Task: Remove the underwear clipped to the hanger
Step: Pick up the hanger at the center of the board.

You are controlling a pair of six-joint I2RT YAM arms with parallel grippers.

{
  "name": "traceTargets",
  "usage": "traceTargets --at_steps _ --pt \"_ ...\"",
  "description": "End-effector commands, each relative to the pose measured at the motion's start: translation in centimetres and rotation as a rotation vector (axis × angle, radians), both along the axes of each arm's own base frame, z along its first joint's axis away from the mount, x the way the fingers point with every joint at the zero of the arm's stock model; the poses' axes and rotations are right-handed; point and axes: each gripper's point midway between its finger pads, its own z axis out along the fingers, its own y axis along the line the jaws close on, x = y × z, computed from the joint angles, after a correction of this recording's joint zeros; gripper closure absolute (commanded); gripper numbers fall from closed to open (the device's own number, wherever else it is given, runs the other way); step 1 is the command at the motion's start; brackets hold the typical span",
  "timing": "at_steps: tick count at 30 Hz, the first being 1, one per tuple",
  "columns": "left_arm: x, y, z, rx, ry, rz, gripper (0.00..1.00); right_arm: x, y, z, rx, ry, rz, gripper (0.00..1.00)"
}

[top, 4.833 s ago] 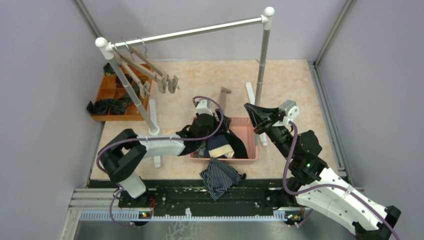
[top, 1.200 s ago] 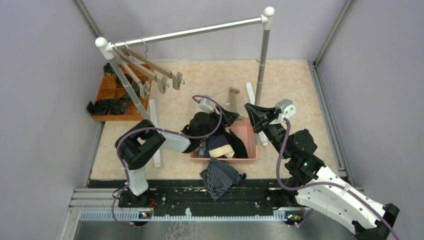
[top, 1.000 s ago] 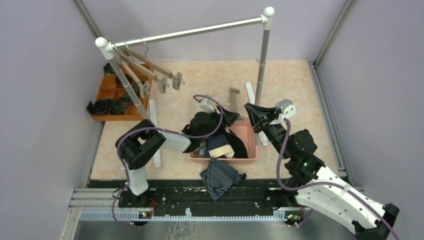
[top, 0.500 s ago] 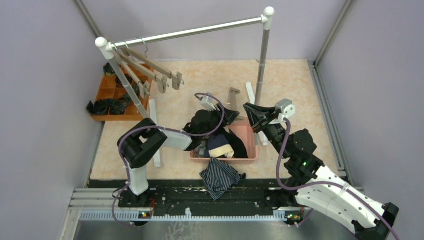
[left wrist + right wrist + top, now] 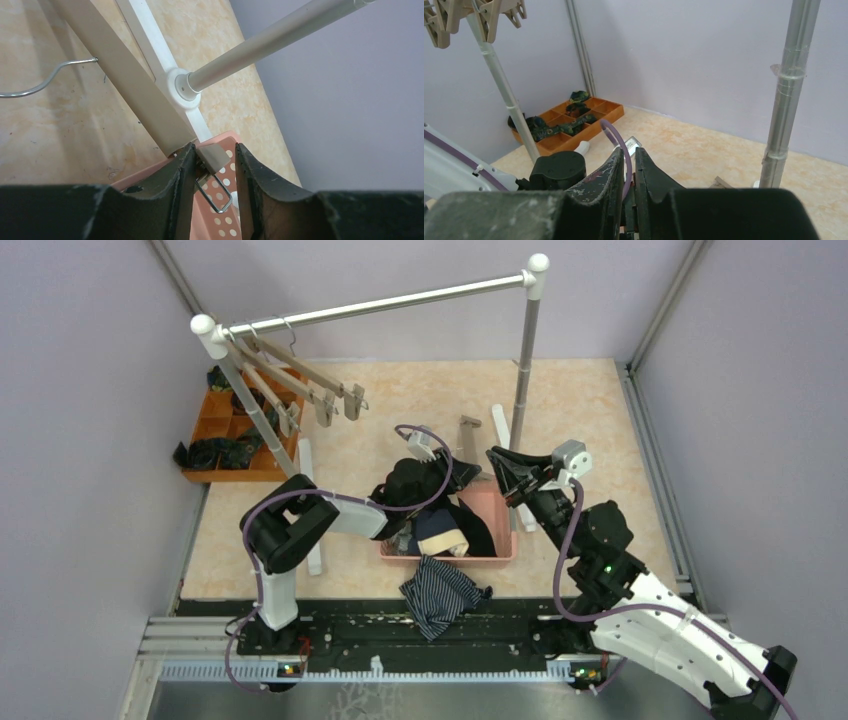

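Underwear lies in two spots, and none of it hangs on the clothes rail point(image 5: 380, 306). The striped underwear point(image 5: 440, 598) is dark blue with thin white lines. It lies crumpled on the near edge of the desk point(image 5: 400, 390), just in front of the pink basket point(image 5: 500, 558), with part of it hanging over the edge. The black underwear point(image 5: 480, 532) and the dark blue underwear point(image 5: 435, 523) are bunched up inside the basket, with a bit of pale cloth next to them.

A wooden hanger point(image 5: 467, 430) sits just behind the basket. The left end effector point(image 5: 214, 150) has its two fingers apart, one on each side of a clip point(image 5: 210, 156) at the end of that hanger. One finger touches the clip. A thin bit of pink shows between the clip and the other finger.

The right end effector point(image 5: 629, 155) hovers by the far right corner of the basket. Its fingers are almost together, with just a thin gap. I cannot tell if they pinch anything.

More wooden hangers hang at the left end of the rail. An orange tray point(image 5: 215, 430) with dark bundles sits at the far left.
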Motion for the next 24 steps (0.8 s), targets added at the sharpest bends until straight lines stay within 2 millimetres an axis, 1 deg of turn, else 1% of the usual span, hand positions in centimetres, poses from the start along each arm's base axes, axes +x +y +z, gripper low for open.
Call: traceTargets --at_steps 1,2,4,9,10,11,12,15,18,24 --pt "-0.3 -0.7 0.4 -0.022 -0.004 -0.028 0.65 -0.5 -0.9 1.9 0.067 -0.051 -0.006 0.85" --pt "-0.3 -0.7 0.4 -0.026 -0.003 -0.03 0.71 -0.6 -1.0 1.9 0.071 -0.052 -0.008 0.84" --pt "-0.5 -0.8 0.3 -0.028 0.002 -0.036 0.78 -0.7 -1.2 2.1 0.078 -0.057 -0.012 0.83" --pt "-0.7 -0.8 0.0 -0.02 0.01 -0.043 0.78 -0.8 -1.5 2.2 0.085 -0.063 -0.017 0.83" --pt "-0.7 -0.8 0.0 -0.022 0.01 -0.042 0.82 -0.8 -1.5 2.2 0.086 -0.063 -0.019 0.83" --pt "-0.7 -0.8 -0.1 -0.021 0.012 -0.043 0.92 -0.8 -1.5 2.2 0.087 -0.064 -0.019 0.83" --pt "-0.8 -0.8 -0.1 -0.019 0.011 -0.044 1.0 -0.8 -1.5 2.1 0.087 -0.064 -0.021 0.83" --pt "-0.9 -0.7 -0.2 0.001 -0.002 -0.051 1.0 -0.8 -1.5 2.1 0.089 -0.065 -0.019 0.82" --pt "-0.8 -0.5 0.5 0.042 -0.041 -0.052 1.0 -0.8 -1.5 2.1 0.087 -0.066 -0.02 0.81" --pt "-0.3 1.0 2.0 0.131 -0.099 0.0 1.0 -0.9 -1.4 2.2 0.089 -0.069 -0.01 0.8"
